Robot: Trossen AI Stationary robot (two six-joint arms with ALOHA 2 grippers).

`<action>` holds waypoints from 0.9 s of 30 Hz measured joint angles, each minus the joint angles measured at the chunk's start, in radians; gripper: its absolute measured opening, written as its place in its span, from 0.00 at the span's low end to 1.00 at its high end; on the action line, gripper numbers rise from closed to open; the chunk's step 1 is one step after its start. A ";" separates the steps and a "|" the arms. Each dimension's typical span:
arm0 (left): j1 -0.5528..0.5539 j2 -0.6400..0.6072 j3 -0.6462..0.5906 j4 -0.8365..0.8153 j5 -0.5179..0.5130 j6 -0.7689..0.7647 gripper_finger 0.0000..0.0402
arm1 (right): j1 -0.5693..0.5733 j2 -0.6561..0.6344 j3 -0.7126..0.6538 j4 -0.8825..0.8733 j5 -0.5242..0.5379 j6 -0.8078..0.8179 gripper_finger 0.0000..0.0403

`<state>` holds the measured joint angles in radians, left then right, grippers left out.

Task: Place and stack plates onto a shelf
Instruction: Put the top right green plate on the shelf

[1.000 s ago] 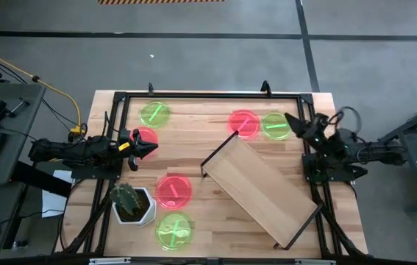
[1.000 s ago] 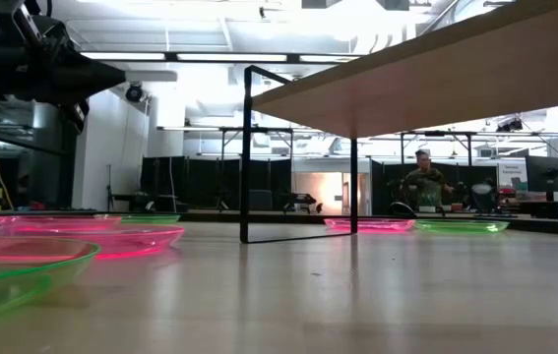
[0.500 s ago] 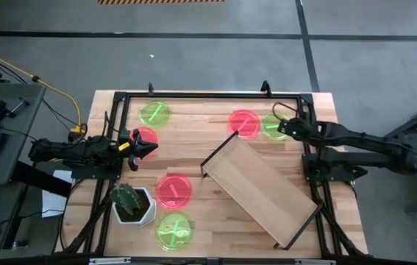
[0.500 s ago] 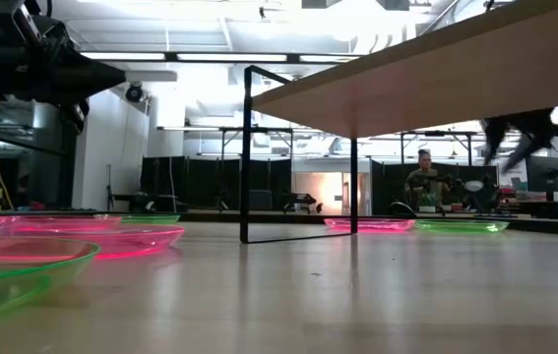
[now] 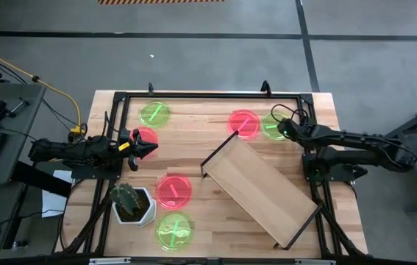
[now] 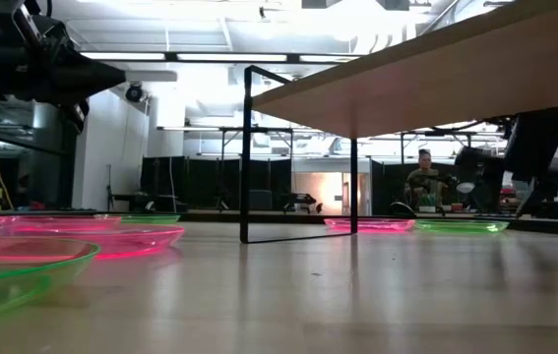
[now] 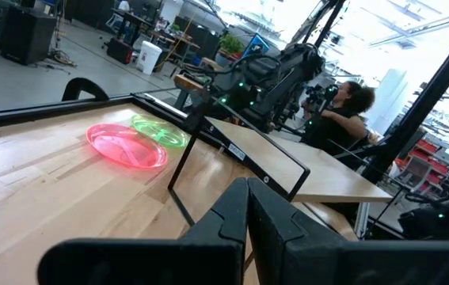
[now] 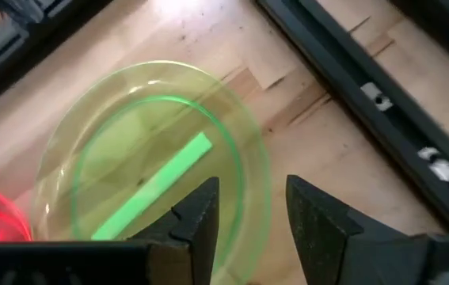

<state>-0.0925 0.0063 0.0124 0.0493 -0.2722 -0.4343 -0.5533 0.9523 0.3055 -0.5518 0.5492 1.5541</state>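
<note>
Six small plates lie flat on the table: green (image 5: 154, 114) and pink (image 5: 143, 135) at the far left, pink (image 5: 243, 123) and green (image 5: 271, 126) at the far right, and pink (image 5: 173, 190) and green (image 5: 173, 230) near the front. The shelf (image 5: 259, 190) stands slantwise at the centre right. My right gripper (image 8: 252, 214) is open and points down over the far-right green plate (image 8: 145, 166), one finger on either side of its rim. Whether it touches the plate I cannot tell. My left gripper (image 5: 149, 149) waits shut well above the far-left pink plate.
A white pot with a cactus (image 5: 131, 202) stands at the front left beside the near plates. A black frame (image 5: 193, 96) runs around the table's edges. In the low view the shelf board (image 6: 436, 69) spans overhead on thin dark uprights (image 6: 246, 157). A person (image 6: 422, 182) sits far behind.
My right gripper has reached from the table's right edge toward the far-right green plate, come down over its rim and opened. The plates and the shelf have stayed where they were.
</note>
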 joint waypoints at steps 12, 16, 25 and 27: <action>0.000 0.000 0.000 0.000 0.000 0.000 0.00 | -0.076 0.109 -0.074 0.229 -0.008 -0.029 0.32; 0.000 0.000 0.000 0.000 0.000 0.000 0.00 | -0.096 0.135 -0.067 0.240 -0.011 -0.034 0.26; 0.000 0.000 0.000 0.000 0.000 0.000 0.00 | -0.105 0.149 -0.058 0.236 -0.030 -0.048 0.03; 0.000 0.000 0.000 0.000 0.000 0.000 0.00 | -0.105 0.129 -0.058 0.234 -0.046 -0.057 0.01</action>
<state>-0.0921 0.0065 0.0124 0.0492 -0.2722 -0.4343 -0.6582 1.0808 0.2474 -0.3176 0.5029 1.4973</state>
